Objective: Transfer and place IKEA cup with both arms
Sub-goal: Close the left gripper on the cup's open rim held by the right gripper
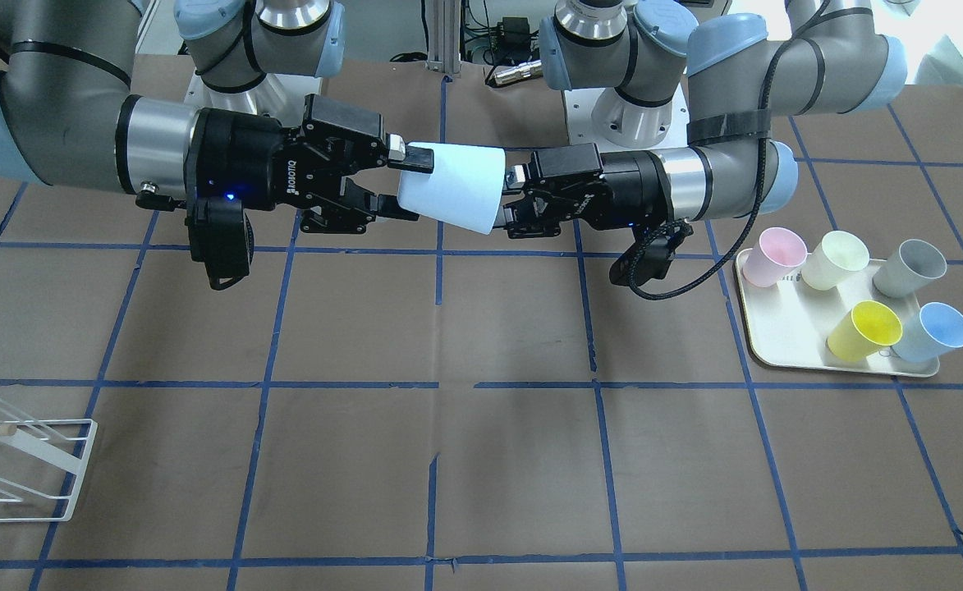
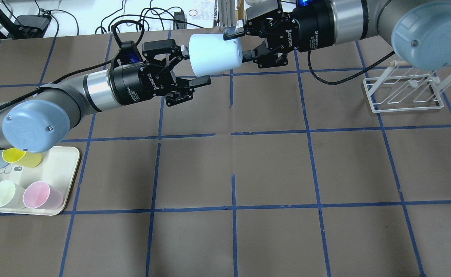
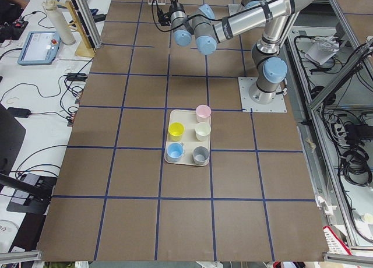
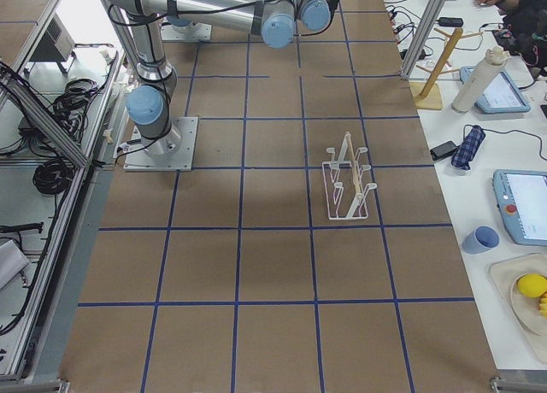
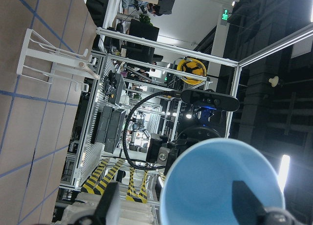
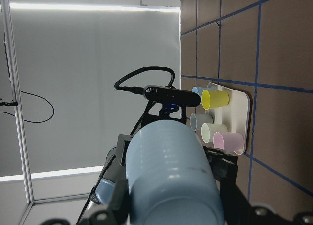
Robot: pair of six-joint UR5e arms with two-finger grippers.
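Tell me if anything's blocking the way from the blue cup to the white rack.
Nothing visible does. The IKEA cup hangs in the right gripper, and only bare table lies between it and the rack.

Left arm [image 2: 62, 94], right arm [image 2: 379, 17]: silver-grey, lt-blue joint caps [image 2: 35, 127], black cables [image 2: 325, 78]; left gripper [image 2: 194, 65], right gripper [image 2: 240, 45] black, ROBOTIQ txt.

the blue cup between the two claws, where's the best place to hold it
Probably the narrow base end of the IKEA cup, from the robot's right: it lies sideways, base toward the right claw, with the left claw at the open rim.
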